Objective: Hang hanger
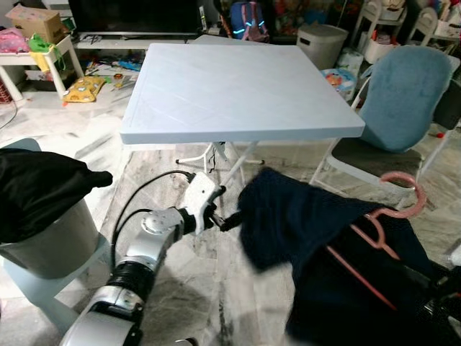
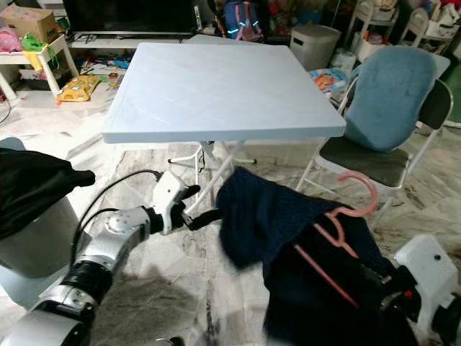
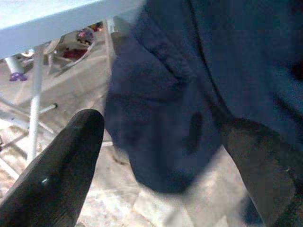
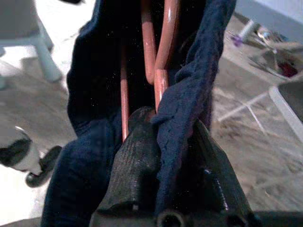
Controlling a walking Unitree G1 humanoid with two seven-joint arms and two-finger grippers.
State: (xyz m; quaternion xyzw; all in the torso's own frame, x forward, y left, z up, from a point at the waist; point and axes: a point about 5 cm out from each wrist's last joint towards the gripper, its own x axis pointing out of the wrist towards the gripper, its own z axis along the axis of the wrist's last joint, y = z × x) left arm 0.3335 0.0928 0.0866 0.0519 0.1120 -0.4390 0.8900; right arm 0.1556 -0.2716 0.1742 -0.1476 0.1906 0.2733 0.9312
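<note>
A pink hanger (image 1: pixel 382 238) draped in a dark garment (image 1: pixel 317 238) sits clamped with the cloth between the right end effector (image 4: pixel 163 142) fingers, low in front of the light-blue surface (image 1: pixel 238 86). The left end effector (image 3: pixel 161 156), fingers spread wide, reaches from a bent arm to the garment's edge, gripping nothing.

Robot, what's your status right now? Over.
Right claw shut on pink hanger and navy garment. Left claw open at garment's edge. White table directly ahead.
</note>
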